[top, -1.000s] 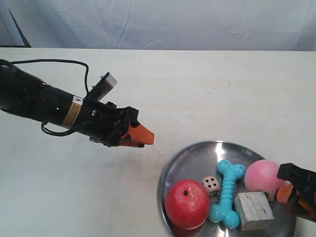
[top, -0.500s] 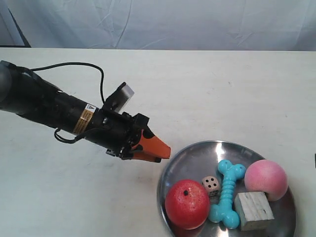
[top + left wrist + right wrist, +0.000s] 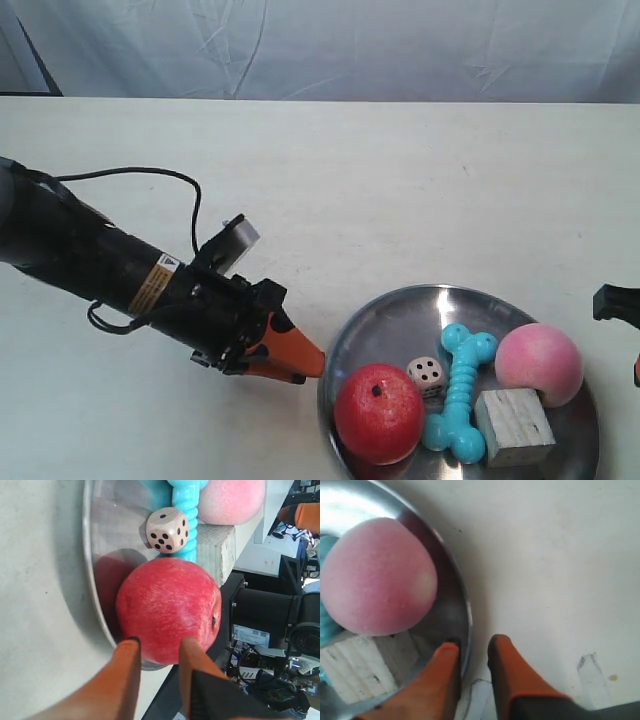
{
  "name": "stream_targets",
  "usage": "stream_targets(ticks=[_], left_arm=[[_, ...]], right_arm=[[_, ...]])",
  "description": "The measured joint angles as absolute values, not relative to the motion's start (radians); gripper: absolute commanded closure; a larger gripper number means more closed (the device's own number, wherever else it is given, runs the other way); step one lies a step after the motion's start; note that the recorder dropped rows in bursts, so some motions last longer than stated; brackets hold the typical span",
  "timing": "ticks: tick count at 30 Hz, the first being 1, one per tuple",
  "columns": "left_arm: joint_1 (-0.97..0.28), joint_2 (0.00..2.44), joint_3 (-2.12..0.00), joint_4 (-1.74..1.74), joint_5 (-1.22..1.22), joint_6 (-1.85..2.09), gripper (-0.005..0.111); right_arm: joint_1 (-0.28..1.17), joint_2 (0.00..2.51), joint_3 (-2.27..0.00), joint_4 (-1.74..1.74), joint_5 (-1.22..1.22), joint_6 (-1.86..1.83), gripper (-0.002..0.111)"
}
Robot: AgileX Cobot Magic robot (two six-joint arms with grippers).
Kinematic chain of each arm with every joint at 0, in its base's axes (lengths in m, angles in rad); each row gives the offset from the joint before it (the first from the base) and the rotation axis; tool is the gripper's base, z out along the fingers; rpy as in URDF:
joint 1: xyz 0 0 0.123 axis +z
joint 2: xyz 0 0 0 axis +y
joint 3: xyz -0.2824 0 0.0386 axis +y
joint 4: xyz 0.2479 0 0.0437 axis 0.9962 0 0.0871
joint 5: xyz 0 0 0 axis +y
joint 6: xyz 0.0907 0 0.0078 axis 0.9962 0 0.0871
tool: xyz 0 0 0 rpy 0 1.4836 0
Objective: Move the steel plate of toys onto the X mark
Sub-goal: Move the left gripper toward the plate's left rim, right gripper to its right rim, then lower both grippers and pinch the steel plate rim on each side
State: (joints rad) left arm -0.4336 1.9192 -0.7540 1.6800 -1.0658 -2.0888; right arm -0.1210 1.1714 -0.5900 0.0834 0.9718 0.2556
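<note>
The steel plate (image 3: 395, 315) sits on the bench (image 3: 400, 180), flanked on both sides.
Jaws parted, the left gripper (image 3: 159, 641) sits at its rim beside the red apple (image 3: 167, 607); the right gripper (image 3: 474, 642), likewise parted, straddles the opposite rim by the peach (image 3: 375, 575).

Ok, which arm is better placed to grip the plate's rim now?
Probably right: the right gripper straddles a bare stretch of the steel plate's rim. The left gripper faces the red apple crowding the rim.
</note>
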Motion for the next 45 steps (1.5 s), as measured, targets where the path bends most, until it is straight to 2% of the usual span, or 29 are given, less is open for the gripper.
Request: stream_targets(ticks=[6, 31, 38, 45], left_arm=[[-0.434, 1.919, -0.750, 1.653, -1.059, -2.089, 0.080], [-0.505, 1.943, -0.750, 1.639, -0.883, -2.090, 0.080], [-0.505, 2.016, -0.766, 1.570, -0.920, -2.091, 0.074], [-0.505, 2.037, -0.802, 1.558, -0.930, -2.093, 0.074]], right_arm=[[-0.172, 1.189, -0.510, 0.150, 0.907, 0.236, 0.085], [-0.175, 1.189, -0.498, 0.168, 0.833, 0.224, 0.085], [-0.175, 1.189, -0.498, 0.168, 0.825, 0.220, 0.085], [-0.175, 1.189, -0.498, 0.172, 0.812, 0.217, 0.085]])
